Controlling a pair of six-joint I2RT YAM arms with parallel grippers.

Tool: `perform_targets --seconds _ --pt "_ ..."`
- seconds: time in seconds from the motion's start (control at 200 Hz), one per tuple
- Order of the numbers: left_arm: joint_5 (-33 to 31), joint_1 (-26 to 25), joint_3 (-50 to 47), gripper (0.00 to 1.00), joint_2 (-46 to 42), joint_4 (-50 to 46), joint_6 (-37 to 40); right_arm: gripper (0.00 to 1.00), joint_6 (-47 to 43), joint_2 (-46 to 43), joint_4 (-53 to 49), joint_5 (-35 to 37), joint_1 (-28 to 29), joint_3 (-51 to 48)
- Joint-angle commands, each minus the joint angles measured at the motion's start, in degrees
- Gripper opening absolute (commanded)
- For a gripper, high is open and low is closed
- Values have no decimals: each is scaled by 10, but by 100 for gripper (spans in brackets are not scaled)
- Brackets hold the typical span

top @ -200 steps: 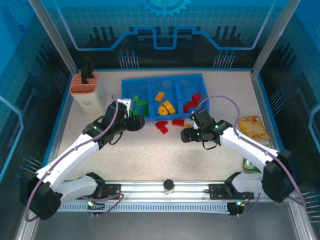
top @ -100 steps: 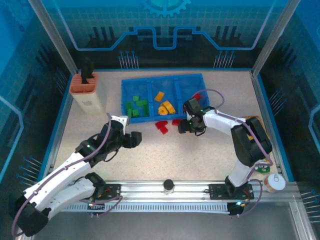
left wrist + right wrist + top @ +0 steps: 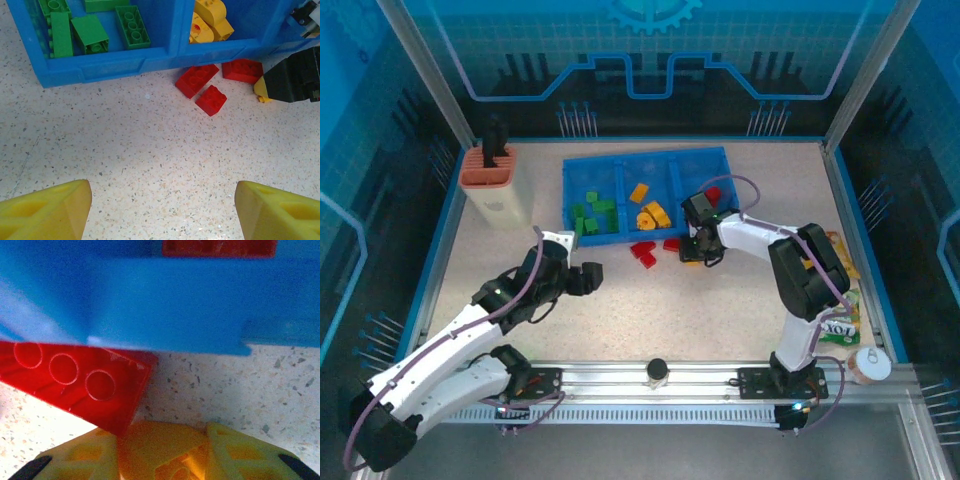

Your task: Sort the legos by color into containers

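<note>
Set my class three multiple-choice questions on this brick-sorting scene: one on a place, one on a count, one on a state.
1. Where is the orange brick between the jaws of the right gripper? A on the table by the blue tray front wall; B in the middle compartment; C on the orange holder.
2. How many red bricks lie on the table in the left wrist view? A one; B three; C six.
3. The jaws of the left gripper are: A open, empty; B shut on a green brick; C shut on a packet.
Answers: 1 A, speckled table lies beside it; 2 B, three lie before the tray; 3 A, bare table shows between them.
</note>
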Motion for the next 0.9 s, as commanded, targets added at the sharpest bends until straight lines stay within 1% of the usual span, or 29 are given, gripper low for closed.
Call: perform_targets --seconds 0.0,0.12,0.24,0.325,0.5,0.62,0.66,0.68,0.7,0.735,0.755,0.81,0.895 --pt "-11 -4 -5 76 3 -8 -3 33 11 -47 -22 23 30 -13" --pt "-9 -4 -5 76 7 -4 -3 33 13 -89 -45 40 60 13" --pt "-4 -5 -6 76 12 3 -8 33 3 -81 -63 36 59 85" --pt "2 -8 -7 76 15 4 -14 34 -12 -31 -92 30 57 171" --pt "-8 -36 -15 75 3 -12 -37 35 -45 126 -179 18 54 383" --pt "-20 -67 -16 75 14 -27 -49 39 -51 198 -215 18 46 482" --pt "-26 -78 -15 75 26 -31 -52 42 -50 211 -222 20 43 502" --pt "-30 -83 -14 75 32 -31 -53 45 -50 216 -224 19 42 510" --pt "-32 -90 -14 75 37 -31 -53 50 -50 218 -225 17 41 516" --pt "-35 -100 -14 75 47 -27 -55 64 -50 218 -226 16 41 521" --pt "-36 -104 -14 75 52 -22 -55 69 -50 216 -227 14 42 523" --pt "-34 -115 -15 76 64 -8 -58 73 -51 196 -220 19 46 511" --pt "-27 -122 -14 76 88 20 -59 75 -51 142 -196 25 52 458"
